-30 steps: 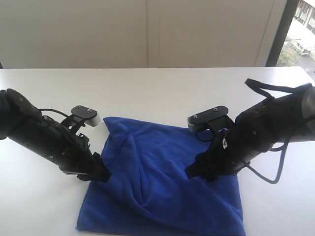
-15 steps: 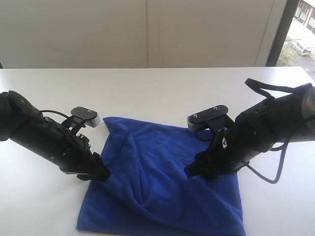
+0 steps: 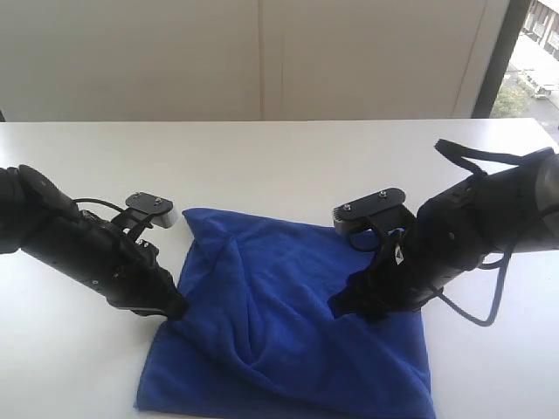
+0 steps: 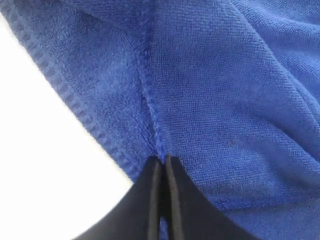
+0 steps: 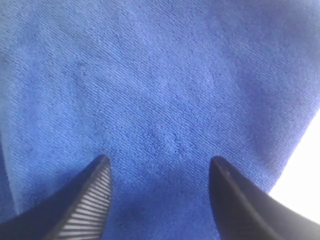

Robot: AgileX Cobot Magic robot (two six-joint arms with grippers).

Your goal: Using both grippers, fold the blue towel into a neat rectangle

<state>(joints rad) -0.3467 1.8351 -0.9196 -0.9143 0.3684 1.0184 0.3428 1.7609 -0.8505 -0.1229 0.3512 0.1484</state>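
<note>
The white bench [image 3: 288, 157] bears a blue towel [image 3: 288, 349], spread rumpled at 6 o'clock in the exterior view, a raised crease running 12 to 6 through it.

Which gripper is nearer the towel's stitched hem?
Left. The left gripper is shut on the hem of the blue towel at its side edge; the right gripper hangs open over flat cloth, inside the opposite edge.

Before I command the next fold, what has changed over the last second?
The left gripper closed on the blue towel's side edge. The right gripper stayed open over the towel, and the towel's lie looks unchanged.
</note>
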